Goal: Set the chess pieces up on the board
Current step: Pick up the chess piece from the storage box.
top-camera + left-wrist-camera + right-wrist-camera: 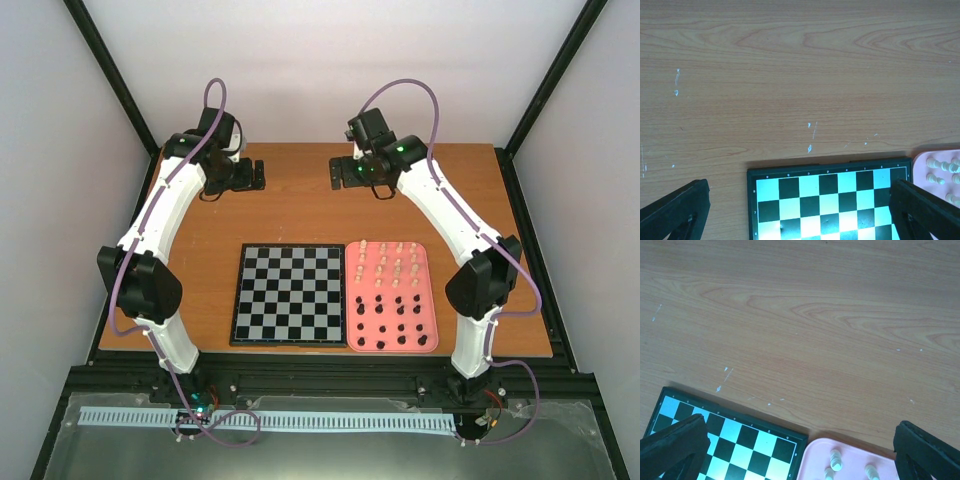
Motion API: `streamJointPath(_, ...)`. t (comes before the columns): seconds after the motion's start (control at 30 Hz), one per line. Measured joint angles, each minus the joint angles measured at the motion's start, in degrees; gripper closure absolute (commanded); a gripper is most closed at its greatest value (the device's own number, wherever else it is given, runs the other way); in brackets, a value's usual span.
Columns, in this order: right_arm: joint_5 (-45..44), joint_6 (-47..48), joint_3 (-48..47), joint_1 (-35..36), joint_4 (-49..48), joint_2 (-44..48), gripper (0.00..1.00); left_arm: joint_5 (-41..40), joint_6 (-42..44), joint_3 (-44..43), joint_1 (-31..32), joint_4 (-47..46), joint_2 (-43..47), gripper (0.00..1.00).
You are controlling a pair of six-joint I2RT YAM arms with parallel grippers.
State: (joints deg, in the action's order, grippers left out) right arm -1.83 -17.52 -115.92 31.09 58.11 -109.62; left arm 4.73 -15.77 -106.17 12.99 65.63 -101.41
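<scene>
None of the pieces stands on the board [289,294], so the task looks to be at its very start, with the first pick not yet begun. The board lies flat at the near middle of the table [300,205]. A pink tray [433,290] sits just to its right. The cream pieces [397,262] fill the tray's far half and the black pieces [395,322] its near half.

Both arms reach to the far side, well apart from board and tray. The left gripper [258,175] and right gripper [335,172] have their jaws spread wide and hold nothing.

By my judgement the right arm is better placed to start. It would need to draw back toward the tray, come down over one piece with its fingers either side, and close without knocking the neighbours, which stand close together.

From above the pieces are too small to tell pawn from bishop, and an exact count is not possible. Each wrist view shows only the far edge of the board and a corner of the tray with a few cream pieces. The rest is cut off.
</scene>
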Motion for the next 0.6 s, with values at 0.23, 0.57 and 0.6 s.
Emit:
streamJointPath(0.23,-1.42,0.28,0.02,-2.62,1.29,0.17,0.08,-0.02,-0.02,0.02,0.0,-0.02,0.0,0.0)
streamJointPath(0.57,1.55,0.94,12.5,-6.67,3.54,0.02,0.31,-0.02,-0.02,3.52,0.0,-0.35,0.33,0.0)
streamJointPath(0.6,2.16,1.05,14.27,-6.45,3.65,0.02,0.31,-0.04,-0.02,4.04,0.0,-0.33,0.37,0.0)
